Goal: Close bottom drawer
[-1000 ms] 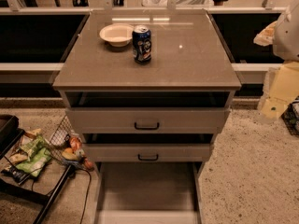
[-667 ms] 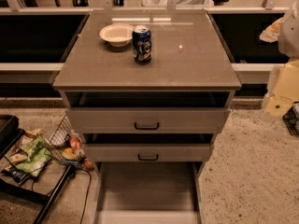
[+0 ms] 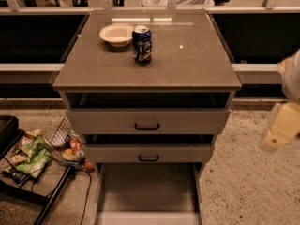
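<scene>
The arm point(image 3: 293, 74) hangs right of the cabinet point(image 3: 187, 64), not touching it; its gripper point(image 3: 280, 129) points down, how open I cannot tell; the bottom drawer point(image 3: 147, 191) sticks out.

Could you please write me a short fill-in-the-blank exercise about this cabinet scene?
1. The bottom drawer stands ____, its grey inside bare.
2. The white bowl and the blue can stand on ____ of the cabinet.
3. The gripper hangs at the picture's ____ edge, apart from the cabinet.

Missing words: open; top; right.
</scene>
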{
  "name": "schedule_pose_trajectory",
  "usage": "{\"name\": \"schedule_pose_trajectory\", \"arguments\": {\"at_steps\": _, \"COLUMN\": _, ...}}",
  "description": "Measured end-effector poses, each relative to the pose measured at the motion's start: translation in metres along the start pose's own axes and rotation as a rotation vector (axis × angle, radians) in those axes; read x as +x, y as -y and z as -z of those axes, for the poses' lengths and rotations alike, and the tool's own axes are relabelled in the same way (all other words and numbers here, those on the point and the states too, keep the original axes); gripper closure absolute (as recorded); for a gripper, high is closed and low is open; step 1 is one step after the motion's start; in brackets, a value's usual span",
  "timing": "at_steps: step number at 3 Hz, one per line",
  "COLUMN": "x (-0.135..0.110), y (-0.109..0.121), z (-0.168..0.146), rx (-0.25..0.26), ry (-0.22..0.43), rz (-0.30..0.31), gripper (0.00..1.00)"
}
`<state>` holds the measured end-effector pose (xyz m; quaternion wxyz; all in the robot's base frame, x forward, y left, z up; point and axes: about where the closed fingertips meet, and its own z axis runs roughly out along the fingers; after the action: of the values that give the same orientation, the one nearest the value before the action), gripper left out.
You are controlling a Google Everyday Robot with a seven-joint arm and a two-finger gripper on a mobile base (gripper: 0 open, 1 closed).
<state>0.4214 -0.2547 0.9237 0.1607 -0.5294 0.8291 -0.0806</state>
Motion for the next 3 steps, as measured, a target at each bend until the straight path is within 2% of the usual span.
{"name": "schedule_pose_trajectory", "arguments": {"at_steps": 1, "x": 0.028, "y": -0.018, "z": -0.052, "rx": 0.046, "ry": -0.063, "rz": -0.043, "gripper": 0.00}}
{"name": "schedule_pose_trajectory", "arguments": {"at_steps": 2, "x": 0.055, "y": -0.044, "z": -0.113, "rx": 0.061, "ry": -0.134, "rz": -0.066, "gripper": 0.00}}
{"name": "schedule_pose_trajectory", "arguments": {"at_steps": 3, "x": 0.076, "y": -0.082, "z": -0.178, "rx": 0.029, "ry": -0.203, "rz": -0.062, "gripper": 0.00}}
